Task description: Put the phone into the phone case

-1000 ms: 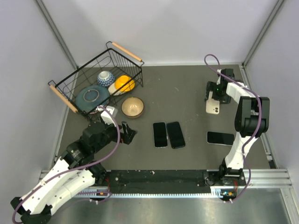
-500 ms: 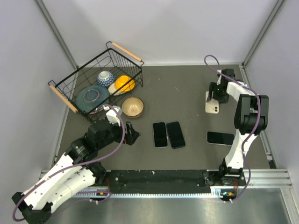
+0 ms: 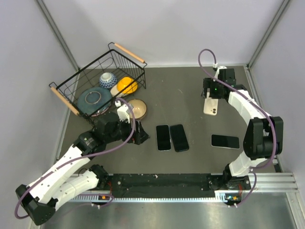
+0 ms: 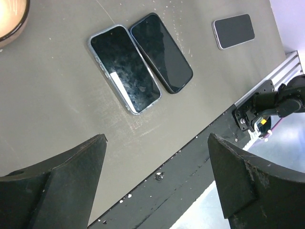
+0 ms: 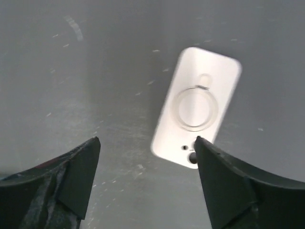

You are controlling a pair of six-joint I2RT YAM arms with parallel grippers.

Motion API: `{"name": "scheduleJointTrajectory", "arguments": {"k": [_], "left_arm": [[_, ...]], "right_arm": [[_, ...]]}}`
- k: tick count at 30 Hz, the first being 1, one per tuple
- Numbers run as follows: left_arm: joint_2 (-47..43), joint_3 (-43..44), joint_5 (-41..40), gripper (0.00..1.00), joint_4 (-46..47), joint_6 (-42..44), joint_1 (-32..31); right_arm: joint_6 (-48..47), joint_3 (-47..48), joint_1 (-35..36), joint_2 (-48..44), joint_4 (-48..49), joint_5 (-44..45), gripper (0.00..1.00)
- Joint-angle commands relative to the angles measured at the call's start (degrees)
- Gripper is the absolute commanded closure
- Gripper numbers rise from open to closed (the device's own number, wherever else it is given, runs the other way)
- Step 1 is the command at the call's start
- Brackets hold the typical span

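Two dark phones lie side by side at the table's middle: one with a light rim (image 3: 163, 137) (image 4: 125, 68) and a black one (image 3: 179, 137) (image 4: 162, 52). A third, silver-rimmed phone (image 3: 225, 141) (image 4: 233, 31) lies to the right. A white phone-shaped item (image 3: 211, 106) (image 5: 196, 112) with a ring and camera holes lies flat at the back right; I cannot tell whether it is a phone or a case. My left gripper (image 3: 141, 136) (image 4: 157, 136) is open and empty, just left of the two phones. My right gripper (image 3: 208, 94) (image 5: 147, 139) is open and empty above the white item's far end.
A black wire basket (image 3: 64, 98) at the back left holds a blue plate, a patterned bowl and a yellow object. A tan bowl (image 3: 135, 109) (image 4: 9, 19) stands beside it, close behind my left gripper. The black rail (image 3: 162, 182) runs along the near edge.
My left gripper has moved right, toward the two middle phones. My right gripper has moved left and the white item has shifted slightly left.
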Motion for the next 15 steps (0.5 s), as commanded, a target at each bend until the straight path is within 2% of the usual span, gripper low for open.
{"name": "scheduleJointTrajectory", "arguments": {"k": [1, 2, 4, 15], "left_arm": [[-0.5, 1.5, 2.4, 0.06, 1.8, -0.2, 0.3], [-1.5, 0.4, 2.0, 0.05, 2.5, -0.1, 0.3], [-2.8, -0.6, 0.8, 0.02, 2.9, -0.1, 0.3], [-7.3, -2.0, -3.9, 0.01, -0.1, 2.1, 0.3]], "right_arm": [[3.9, 1.0, -1.2, 1.7, 0.1, 13.6, 0.14], [4.1, 1.2, -1.2, 2.1, -0.1, 14.1, 0.05], [5.3, 1.7, -1.2, 4.0, -0.7, 14.4, 0.02], [10.7, 8.6, -1.4, 15.7, -5.1, 14.5, 0.01]]}}
